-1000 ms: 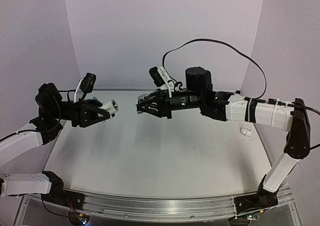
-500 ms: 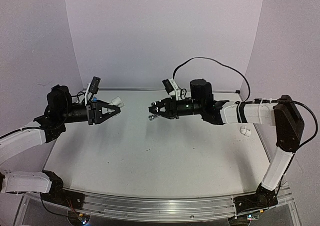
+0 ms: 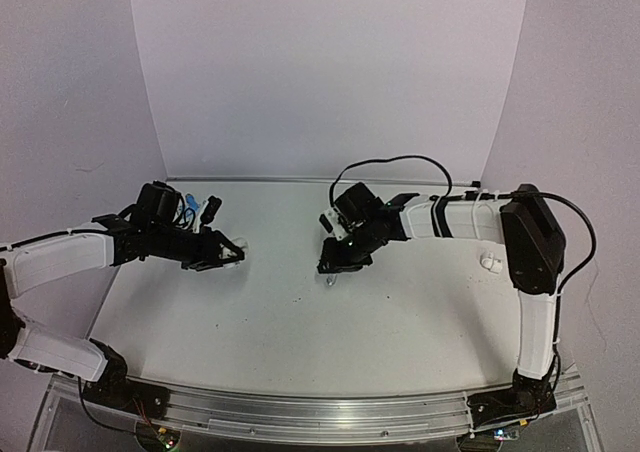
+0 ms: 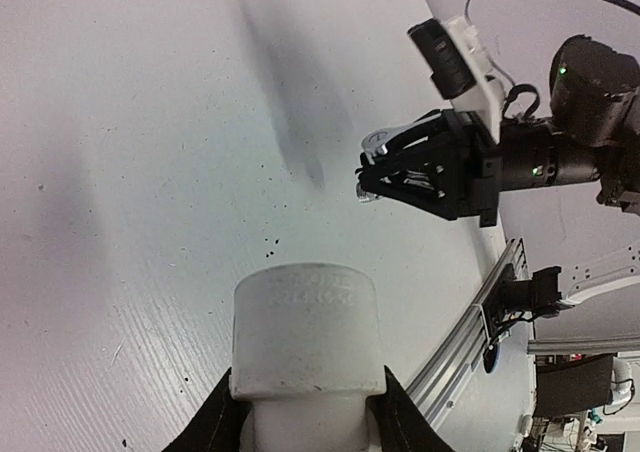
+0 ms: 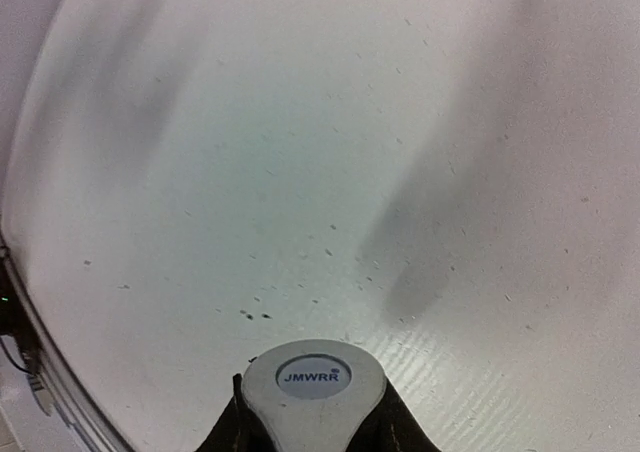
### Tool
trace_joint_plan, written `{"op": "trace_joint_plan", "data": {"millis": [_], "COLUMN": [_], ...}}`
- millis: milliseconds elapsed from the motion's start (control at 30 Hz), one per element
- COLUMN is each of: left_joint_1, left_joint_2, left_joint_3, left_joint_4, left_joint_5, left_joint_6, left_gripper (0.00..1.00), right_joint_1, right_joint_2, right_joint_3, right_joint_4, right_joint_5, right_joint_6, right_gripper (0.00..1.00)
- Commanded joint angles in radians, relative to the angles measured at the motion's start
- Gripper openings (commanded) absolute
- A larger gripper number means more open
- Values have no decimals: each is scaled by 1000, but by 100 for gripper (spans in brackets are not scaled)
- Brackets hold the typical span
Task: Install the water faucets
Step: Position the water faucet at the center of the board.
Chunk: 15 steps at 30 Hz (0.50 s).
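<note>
My left gripper (image 3: 226, 254) is shut on a white cylindrical pipe fitting (image 3: 238, 242), held low over the table's left part. In the left wrist view the fitting (image 4: 305, 337) sticks out between my black fingers (image 4: 222, 420). My right gripper (image 3: 330, 265) is shut on the silver faucet (image 3: 330, 278), tilted down close to the table near its middle. The right wrist view shows the faucet's rounded handle (image 5: 313, 382) marked JMWRR. The left wrist view shows the right gripper (image 4: 372, 177) facing me with the silver faucet (image 4: 374, 148). The blue faucet is partly in view behind my left gripper.
Another small white pipe fitting (image 3: 490, 263) lies on the white table (image 3: 300, 332) by its right edge, beside the right arm. A purple backdrop encloses the back and sides. An aluminium rail (image 3: 320, 412) runs along the near edge.
Both arms have come down from mid-air toward the table. The right gripper has tipped downward with the silver faucet. The left gripper still holds the fitting, now lower.
</note>
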Motion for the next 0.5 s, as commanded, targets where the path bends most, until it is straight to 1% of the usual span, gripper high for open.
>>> {"op": "trace_joint_plan", "data": {"millis": [0, 100, 233, 467], "left_joint_1": [-4, -7, -15, -20], "left_joint_2": [-10, 3, 9, -13], "left_joint_3": [64, 65, 65, 59], "left_joint_4": [-22, -18, -8, -1], "left_joint_5": [-6, 0, 18, 29], "left_joint_6": [33, 38, 39, 42], "left_gripper": [0, 0, 0, 0], "right_joint_1": [46, 49, 52, 54], "right_joint_2": [50, 65, 110, 124], "right_joint_3": [45, 23, 41, 42], "right_joint_4": [-258, -259, -276, -280], "right_joint_5": [184, 170, 162, 179], "right_joint_6": [-81, -80, -78, -80], "right_gripper": [6, 8, 11, 27]}}
